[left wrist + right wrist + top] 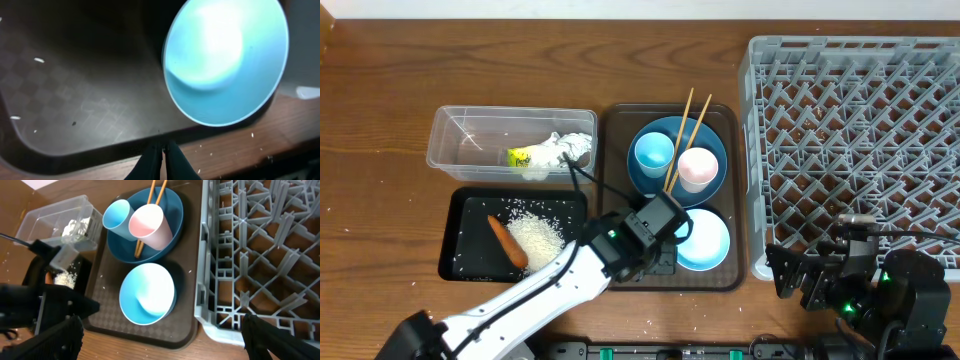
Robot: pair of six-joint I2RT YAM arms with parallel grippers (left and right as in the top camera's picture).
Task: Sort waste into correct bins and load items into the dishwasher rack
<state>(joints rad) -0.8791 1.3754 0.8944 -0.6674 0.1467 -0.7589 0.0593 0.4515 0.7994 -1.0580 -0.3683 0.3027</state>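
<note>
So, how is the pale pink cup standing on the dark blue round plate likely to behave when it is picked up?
The pale pink tapered cup looks thin-walled, so it is probably light. Its smooth, narrowing sides may slip in a grip. The two wooden chopsticks lie close beside it, perhaps touching, so lifting could send them rolling.

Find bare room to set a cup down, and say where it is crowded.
Free: the rack; table left of the clear tub; the tub's end left of the wrapper; brown tray floor left of the bowl, under the left arm. Crowded: the plate, with blue cup, pink cup and chopsticks.
</note>
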